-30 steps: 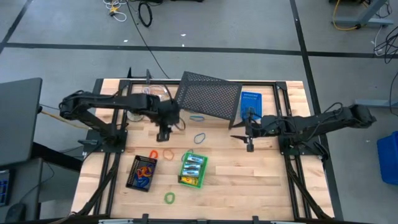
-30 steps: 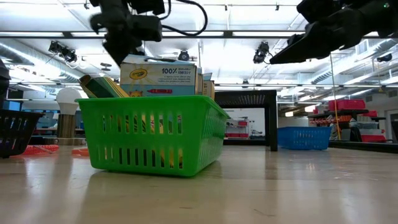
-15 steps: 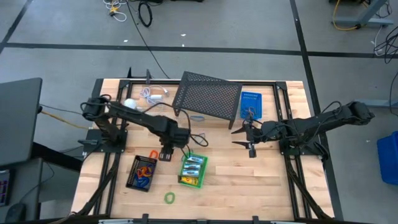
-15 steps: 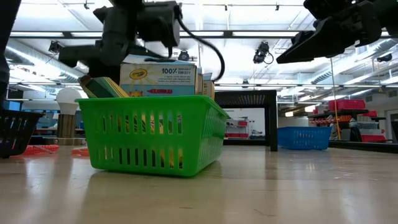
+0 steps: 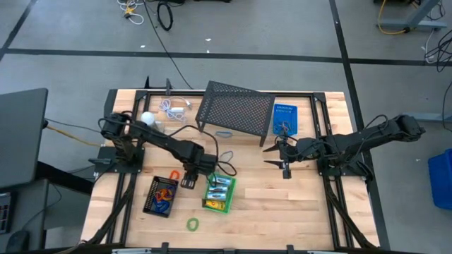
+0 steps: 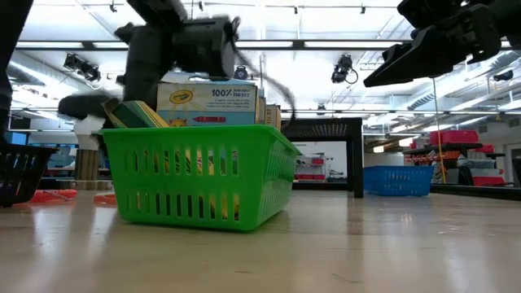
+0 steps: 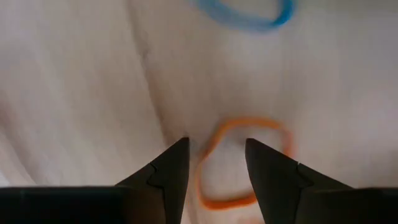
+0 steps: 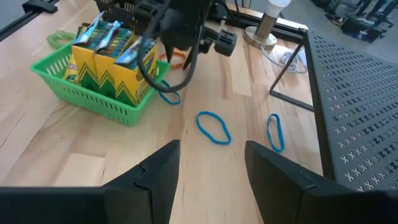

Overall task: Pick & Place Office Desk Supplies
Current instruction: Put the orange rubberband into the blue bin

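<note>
1. At inspection the green basket (image 5: 218, 193) sat at about 6 o'clock of the table centre in the high view, holding several yellow crayon boxes (image 8: 112, 55). These were judged already placed. Their long axes ran parallel with the basket's shorter side.

2. The black tray (image 5: 161, 195), at 9 o'clock of the basket, contained orange and blue loops, also judged sorted.

3. One green loop (image 5: 192, 224) lay loose on the wood at 7 o'clock of the basket, nearest the table's front edge, not yet collected.

4. The left gripper (image 7: 216, 163) hung directly over an orange loop (image 7: 244, 160) between tray and basket. Its jaws stood apart, astride the loop's near side, with nothing clamped. The loop lay flat as an oval, its long axis running roughly away from the wrist camera.

5. Further out, three blue loops (image 8: 213, 127) lay loose toward the perforated black stand (image 5: 237, 109) (one just beside the basket), each an elongated oval lying flat.

6. The right gripper (image 8: 210, 167) waited at 3 o'clock of the table centre, jaws apart and empty.

7. Judgement: the boxes were done; roughly five loops remained.
</note>
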Motion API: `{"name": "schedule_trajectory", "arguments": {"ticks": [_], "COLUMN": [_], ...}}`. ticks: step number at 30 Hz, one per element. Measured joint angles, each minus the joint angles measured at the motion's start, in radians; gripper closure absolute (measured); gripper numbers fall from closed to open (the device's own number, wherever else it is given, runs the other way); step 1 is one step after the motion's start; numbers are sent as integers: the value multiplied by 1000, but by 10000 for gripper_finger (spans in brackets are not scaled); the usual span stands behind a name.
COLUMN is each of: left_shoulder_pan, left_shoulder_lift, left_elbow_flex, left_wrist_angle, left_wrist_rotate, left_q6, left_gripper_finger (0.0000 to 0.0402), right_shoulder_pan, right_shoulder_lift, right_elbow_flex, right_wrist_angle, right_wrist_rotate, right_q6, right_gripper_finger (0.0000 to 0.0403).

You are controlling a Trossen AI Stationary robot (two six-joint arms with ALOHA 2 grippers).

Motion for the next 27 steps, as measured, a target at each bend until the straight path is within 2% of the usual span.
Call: {"name": "schedule_trajectory", "arguments": {"ticks": [5, 12, 16, 21, 27], "left_shoulder_pan": [0, 0, 0, 0, 0], "left_shoulder_lift": [-11, -18, -30, -30, -39], "left_elbow_flex": [-90, -104, -109, -109, -110], "left_wrist_angle": [77, 91, 93, 87, 79], "left_wrist_rotate": [-20, -27, -50, -55, -59], "left_q6": [-37, -63, -67, -67, -91], "left_gripper_finger": [236, 244, 290, 381, 397], "right_shoulder_pan": [0, 0, -1, -1, -1], "right_shoulder_lift": [0, 0, 0, 0, 0], "right_elbow_flex": [0, 0, 0, 0, 0], "right_wrist_angle": [0, 4, 10, 10, 10], "right_wrist_rotate": [0, 1, 1, 2, 25], "right_q6": [0, -3, -2, 0, 0], "right_gripper_finger": [211, 211, 211, 211, 211]}}
